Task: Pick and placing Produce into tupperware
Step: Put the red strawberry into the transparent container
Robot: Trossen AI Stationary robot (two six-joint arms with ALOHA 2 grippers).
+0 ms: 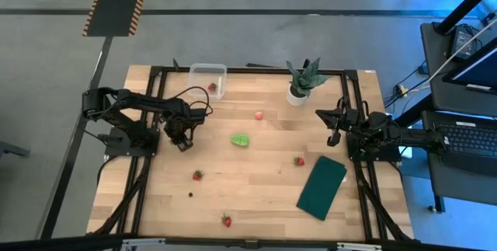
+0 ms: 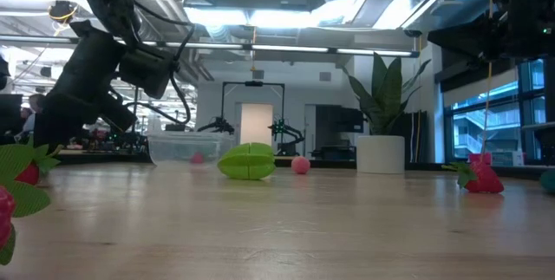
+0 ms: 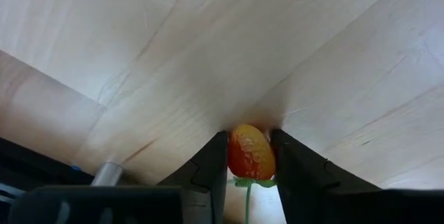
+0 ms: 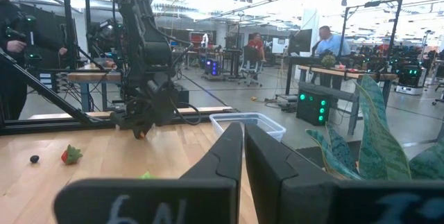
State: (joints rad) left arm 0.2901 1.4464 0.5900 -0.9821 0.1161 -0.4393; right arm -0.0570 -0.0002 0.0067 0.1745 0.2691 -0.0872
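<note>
The left gripper (image 3: 250, 156) has its jaws closed on a strawberry (image 3: 250, 153), above the surface (image 1: 256, 196) and short of the tupperware (image 1: 208, 79). The hold falls near the fingertips, so the fruit could slip out during transfer or be released outside the rim. One strawberry apparently lies in the tub already. The right gripper (image 4: 244, 141) waits with jaws closed beside the potted plant (image 1: 301, 82).

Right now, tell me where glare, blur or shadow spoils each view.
Low view: ceiling lights glare, and the nearest strawberry at the edge is blurred. Left wrist view: the left gripper holds a sharp strawberry, shadow pooled around it. Right wrist view: the right gripper looms dark against a bright room.
</note>
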